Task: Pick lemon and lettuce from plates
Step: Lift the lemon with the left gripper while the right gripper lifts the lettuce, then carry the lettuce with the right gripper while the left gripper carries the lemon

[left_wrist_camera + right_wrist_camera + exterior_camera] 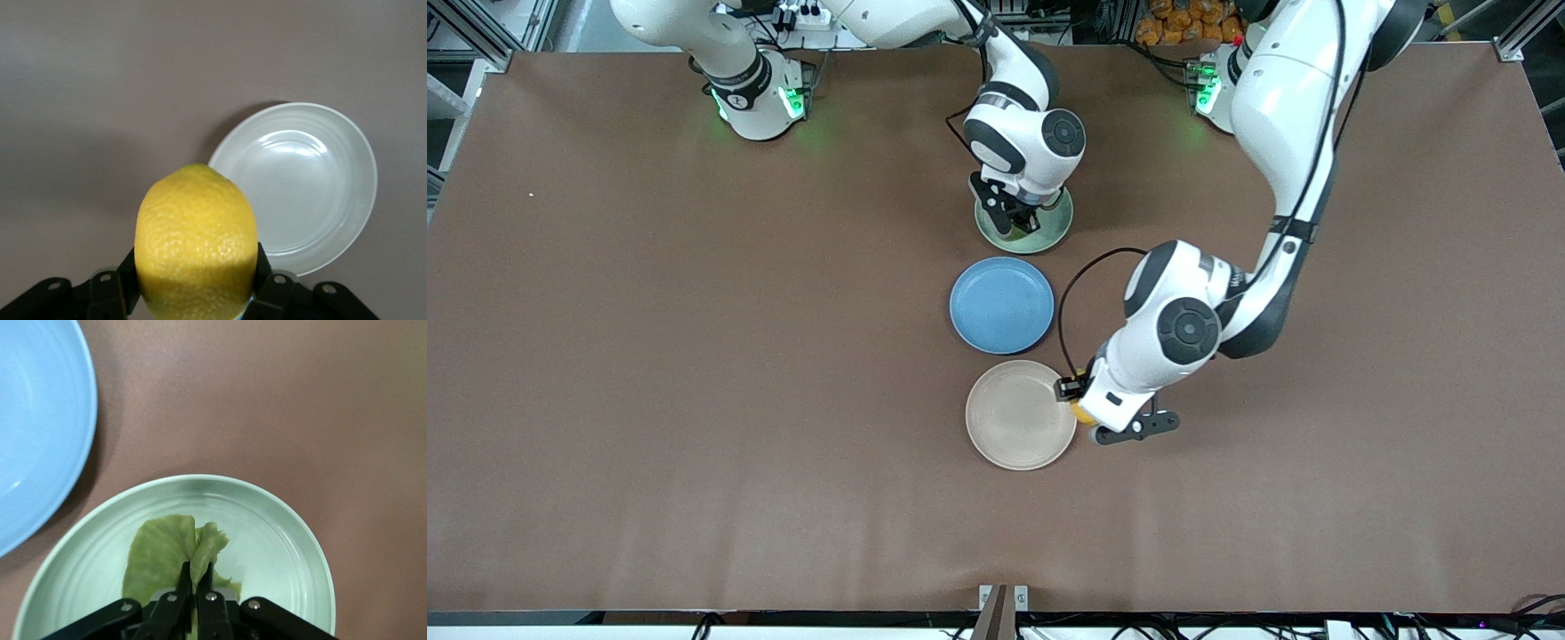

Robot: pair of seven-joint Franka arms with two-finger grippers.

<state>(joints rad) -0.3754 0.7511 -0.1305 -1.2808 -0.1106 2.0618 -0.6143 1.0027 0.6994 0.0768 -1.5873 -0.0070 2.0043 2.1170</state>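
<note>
My left gripper [1086,411] is shut on the bright-yellow lemon [196,243] and holds it in the air beside the beige plate [1021,414], at that plate's edge toward the left arm's end. The plate [300,183] shows bare in the left wrist view. Only a sliver of the lemon [1082,412] shows in the front view. My right gripper [195,572] is shut on a fold of the green lettuce leaf [163,553], low over the pale green plate [280,540]. In the front view that plate [1049,233] lies under my right gripper [1014,222].
An empty blue round plate [1001,304] lies between the pale green and beige plates; its rim [60,453] shows in the right wrist view. The brown table [694,356] stretches wide on both ends.
</note>
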